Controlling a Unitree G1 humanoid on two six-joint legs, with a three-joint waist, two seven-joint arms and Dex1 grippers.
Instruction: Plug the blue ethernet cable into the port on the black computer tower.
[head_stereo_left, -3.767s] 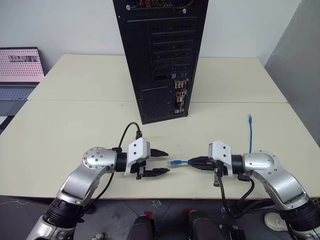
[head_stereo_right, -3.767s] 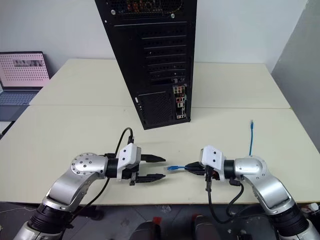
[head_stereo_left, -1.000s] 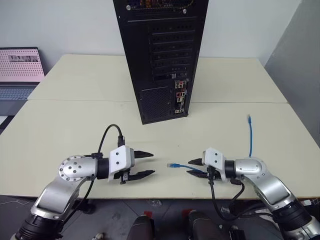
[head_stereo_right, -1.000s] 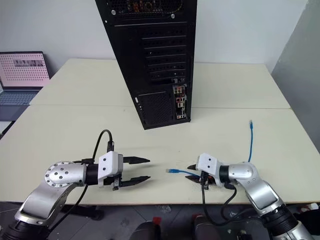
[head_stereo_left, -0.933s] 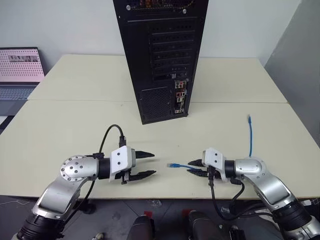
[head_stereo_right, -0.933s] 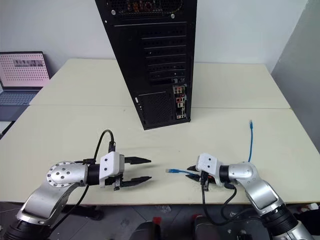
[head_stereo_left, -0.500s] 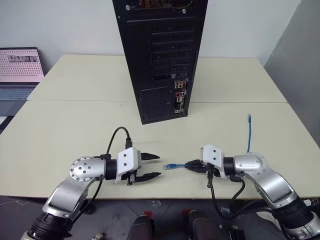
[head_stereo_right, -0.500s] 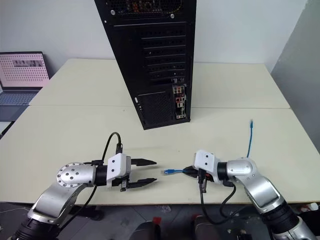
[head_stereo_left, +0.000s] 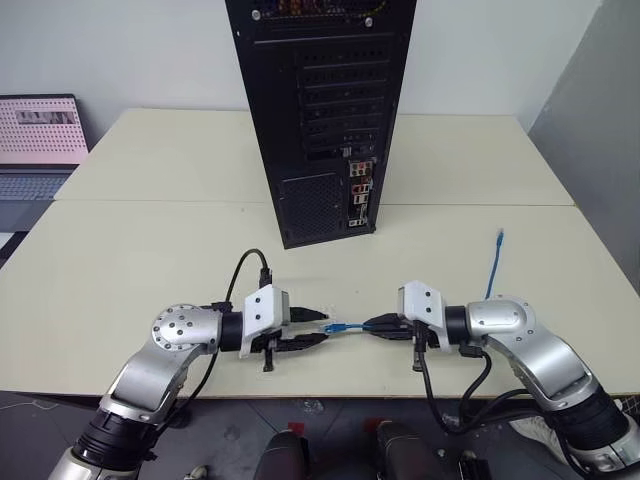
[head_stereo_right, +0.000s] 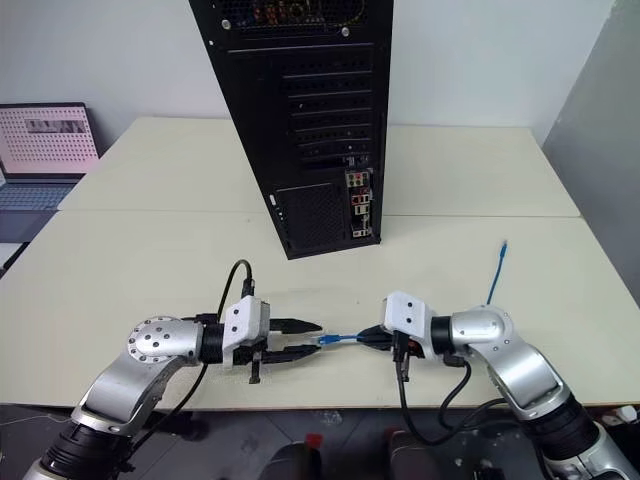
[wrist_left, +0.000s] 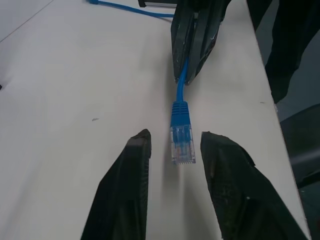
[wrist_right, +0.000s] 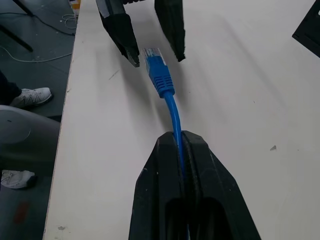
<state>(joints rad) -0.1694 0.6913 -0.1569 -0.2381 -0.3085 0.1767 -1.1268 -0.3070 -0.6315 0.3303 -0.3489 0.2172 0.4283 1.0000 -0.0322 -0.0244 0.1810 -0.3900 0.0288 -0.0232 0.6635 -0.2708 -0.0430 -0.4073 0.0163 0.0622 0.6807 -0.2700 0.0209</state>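
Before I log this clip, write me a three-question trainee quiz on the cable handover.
1. True or false: the right pincer is shut on the blue ethernet cable.
2. Where is the cable's plug? A) in the black computer tower B) between the left pincer's open fingers C) lying on the laptop
3. Fill in: the cable's far end lies on the ____.

Key: 1 true; 2 B; 3 table

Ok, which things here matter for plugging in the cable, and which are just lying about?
Part of the job:
- blue ethernet cable, held by the right end effector
- left end effector, fingers either side of the plug
- black computer tower

Lying about:
- laptop
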